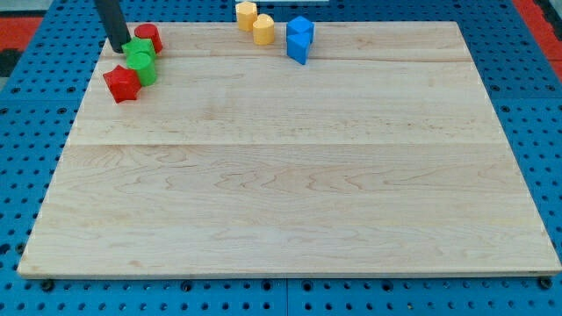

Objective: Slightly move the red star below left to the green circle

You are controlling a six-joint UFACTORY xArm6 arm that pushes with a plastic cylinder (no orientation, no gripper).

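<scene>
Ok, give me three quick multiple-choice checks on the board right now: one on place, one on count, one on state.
1. Where does the red star lie relative to the green blocks?
A. below left
B. above right
C. far across the board

2. How many yellow blocks show?
A. one
B. two
C. four

3. My tip is:
A. at the green blocks' upper left
B. among the blue blocks
C. out of view

Key: 1 A, the star sits down-left against them. 2 B, a pair at the top edge. 3 A, the rod ends just beside them.

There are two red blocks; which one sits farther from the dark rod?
The red star, below-left of the green blocks. The other red block lies right beside my tip.
</scene>
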